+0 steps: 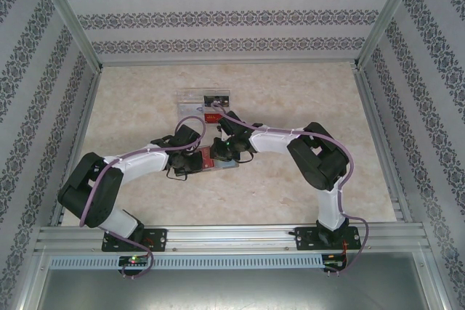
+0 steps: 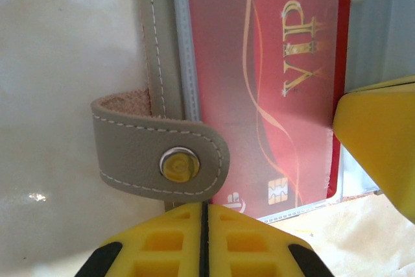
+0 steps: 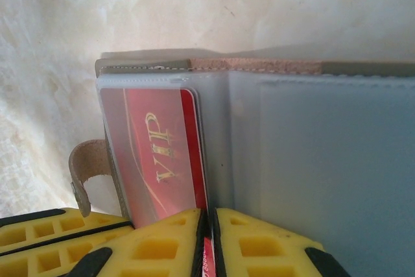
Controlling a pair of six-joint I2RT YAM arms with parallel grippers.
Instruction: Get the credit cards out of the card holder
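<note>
The card holder [image 2: 155,50] lies open on the table, grey-brown leather with blue-grey inner slots [image 3: 311,160] and a snap strap [image 2: 155,154]. A red credit card [image 2: 266,89] marked VIP sits in its left clear slot [image 3: 155,154]. My right gripper [image 3: 209,225] is part open on the card's near edge; a strip of red shows between its jaws. One of its yellow fingers [image 2: 382,141] stands by the card's right side. My left gripper [image 2: 205,215] is shut, tips at the holder's near edge beside the strap. From above, both grippers meet over the holder [image 1: 227,165].
A clear plastic tray [image 1: 205,99] with a red and a dark card in it stands just behind the holder. Patterned walls and metal rails close the table in on three sides. Pale marbled tabletop [image 1: 305,186] lies to the right and left of the arms.
</note>
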